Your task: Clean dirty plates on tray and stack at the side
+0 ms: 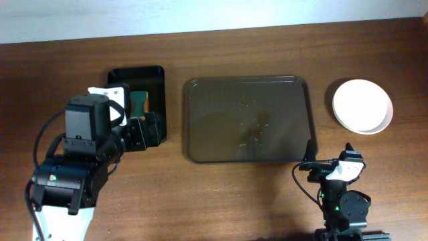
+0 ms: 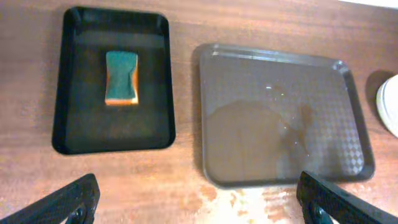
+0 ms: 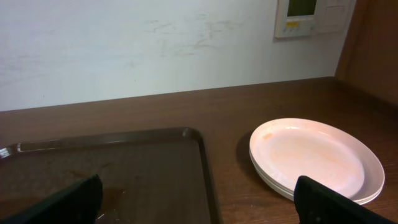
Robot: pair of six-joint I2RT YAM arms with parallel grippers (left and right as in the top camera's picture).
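The large brown tray (image 1: pixel 200 114) lies mid-table with no plates on it, only a wet patch; it also shows in the left wrist view (image 2: pixel 211 81) and the right wrist view (image 3: pixel 149 162). A stack of white plates (image 1: pixel 362 106) sits right of the tray, also in the right wrist view (image 3: pixel 314 155). A green and orange sponge (image 2: pixel 121 77) lies in a small black tray (image 2: pixel 74 74) at the left. My left gripper (image 2: pixel 199 202) is open and empty above the table near the black tray. My right gripper (image 3: pixel 199 202) is open and empty near the tray's front right corner.
The black sponge tray (image 1: pixel 154 77) is partly covered by my left arm in the overhead view. A wall with a control panel (image 3: pixel 311 15) stands behind the table. Bare wood lies in front of the brown tray.
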